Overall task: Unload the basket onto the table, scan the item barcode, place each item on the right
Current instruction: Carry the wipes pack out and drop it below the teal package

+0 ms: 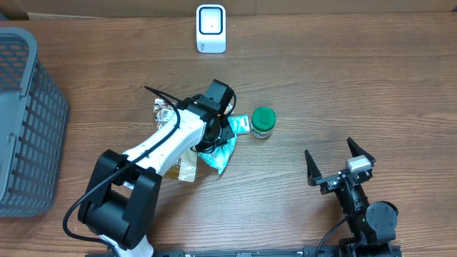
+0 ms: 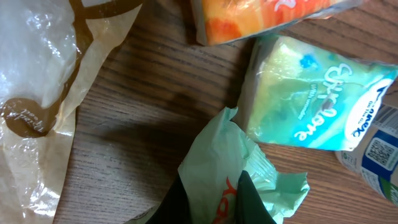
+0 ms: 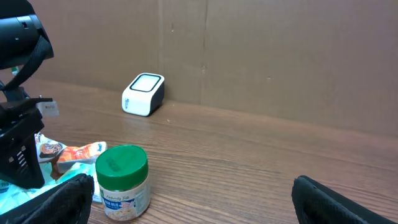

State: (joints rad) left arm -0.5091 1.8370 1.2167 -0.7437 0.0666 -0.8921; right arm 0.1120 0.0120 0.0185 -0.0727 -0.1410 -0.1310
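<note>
The left gripper (image 2: 214, 198) is clenched on a crumpled pale green packet (image 2: 214, 152) with red print. Its two dark fingers pinch the wrapper near its far end, so the thin film bunches between them; such a pinch is probably the only purchase so flat a thing offers. The packet sits low over the wooden table (image 2: 143, 106), and I cannot tell whether it is lifted clear. Just beside it lie a teal-and-yellow soft pack (image 2: 311, 93), an orange packet (image 2: 261, 15) and a clear bag with brown trim (image 2: 37, 93). A green-lidded jar (image 1: 263, 123) stands at the pile's right edge. No barcode shows on the gripped packet, so which face needs presenting is unclear. The white barcode scanner (image 1: 211, 28) stands well apart at the table's far edge, its window turned toward the arms' side, likely so an item can be held before it. The right gripper (image 1: 341, 170) hangs spread wide, away from the pile. A grey basket (image 1: 21, 121) sits at the left.
</note>
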